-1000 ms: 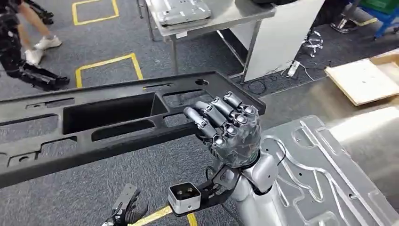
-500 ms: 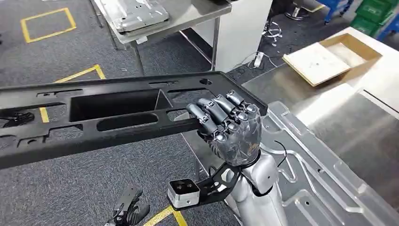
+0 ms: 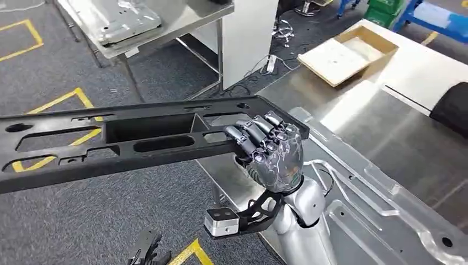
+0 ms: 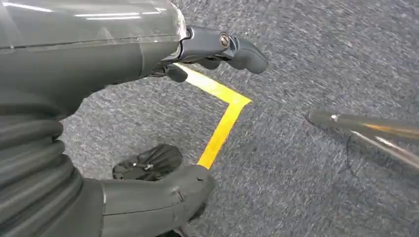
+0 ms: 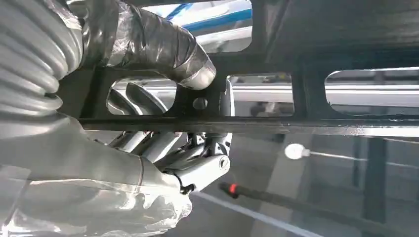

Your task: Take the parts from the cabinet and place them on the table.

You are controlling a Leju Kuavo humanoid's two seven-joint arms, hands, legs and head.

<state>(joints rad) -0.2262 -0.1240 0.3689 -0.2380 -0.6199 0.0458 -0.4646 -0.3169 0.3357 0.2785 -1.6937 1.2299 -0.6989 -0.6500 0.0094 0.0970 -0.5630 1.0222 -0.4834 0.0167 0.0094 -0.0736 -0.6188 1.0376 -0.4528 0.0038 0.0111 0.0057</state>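
A: What has the right hand (image 3: 270, 152) got?
B: It grips the black frame (image 3: 127, 141) at its right end; the frame stretches left above the floor.
A: And the left hand (image 4: 217, 47)?
B: Hanging low, nothing in it, fingers loosely apart.

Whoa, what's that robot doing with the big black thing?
It is carrying a long black plastic frame, gripped near one end by its right hand. That end hangs over the edge of a steel table where a stamped metal panel already lies. The left hand hangs low by the floor, holding nothing.
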